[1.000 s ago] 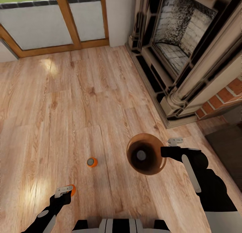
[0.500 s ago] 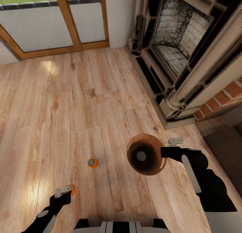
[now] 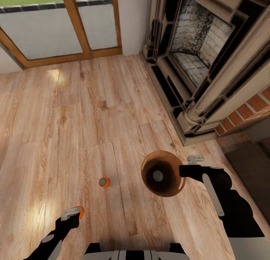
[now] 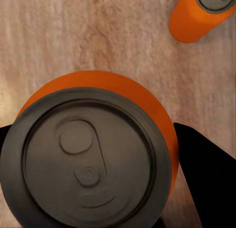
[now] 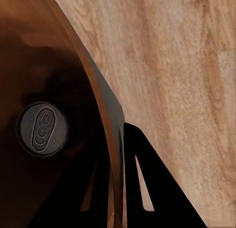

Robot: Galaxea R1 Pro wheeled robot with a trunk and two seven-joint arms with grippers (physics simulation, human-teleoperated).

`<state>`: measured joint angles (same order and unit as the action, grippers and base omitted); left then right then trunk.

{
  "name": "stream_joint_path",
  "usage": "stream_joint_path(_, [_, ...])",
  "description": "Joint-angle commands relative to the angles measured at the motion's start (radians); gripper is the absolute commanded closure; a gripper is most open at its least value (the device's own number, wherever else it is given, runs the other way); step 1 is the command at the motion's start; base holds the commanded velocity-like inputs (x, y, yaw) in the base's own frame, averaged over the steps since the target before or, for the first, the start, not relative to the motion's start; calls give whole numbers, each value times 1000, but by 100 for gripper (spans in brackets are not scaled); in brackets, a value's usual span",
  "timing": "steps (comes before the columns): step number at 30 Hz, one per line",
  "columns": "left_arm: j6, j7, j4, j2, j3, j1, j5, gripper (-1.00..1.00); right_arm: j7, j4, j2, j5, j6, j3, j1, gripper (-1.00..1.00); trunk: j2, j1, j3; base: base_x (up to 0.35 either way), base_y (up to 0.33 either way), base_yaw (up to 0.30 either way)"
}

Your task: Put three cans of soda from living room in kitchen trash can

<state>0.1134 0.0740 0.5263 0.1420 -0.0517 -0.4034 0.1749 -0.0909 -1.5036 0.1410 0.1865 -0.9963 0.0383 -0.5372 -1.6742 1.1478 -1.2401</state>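
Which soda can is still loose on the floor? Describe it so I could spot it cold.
Start at the brick fireplace and come down across the wood floor toward the robot. The loose can stands upright, alone on the boards, between the left hand and the brown bin. Unlike the other two cans, nothing grips or contains it.

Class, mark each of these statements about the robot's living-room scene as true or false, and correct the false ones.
1. A soda can lies inside the brown bin. True: its grey top shows at the bottom.
2. The left gripper is empty. False: it is shut on an orange soda can.
3. A third can stands on the wood floor. True.
4. The right gripper holds the bin by its rim. True.
5. The bin rests beside the fireplace hearth. False: the right gripper holds it off the floor.
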Motion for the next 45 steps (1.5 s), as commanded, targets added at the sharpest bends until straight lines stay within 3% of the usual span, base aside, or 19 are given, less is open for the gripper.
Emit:
stream_joint_path(1, [0, 1, 0, 0, 0, 0, 0, 100, -6, 5, 0, 27, 0, 0, 0, 100, 7, -4, 3, 0, 0, 0])
stream_joint_path(13, [0, 1, 0, -1, 1, 0, 0, 100, -6, 57, -1, 27, 2, 0, 3, 100, 91, -50, 41, 0, 0, 0])
stream_joint_path(45, [2, 5, 9, -1, 1, 0, 1, 100, -6, 59, -1, 27, 2, 1, 10, 100, 308, -169, 138, 0, 0, 0])
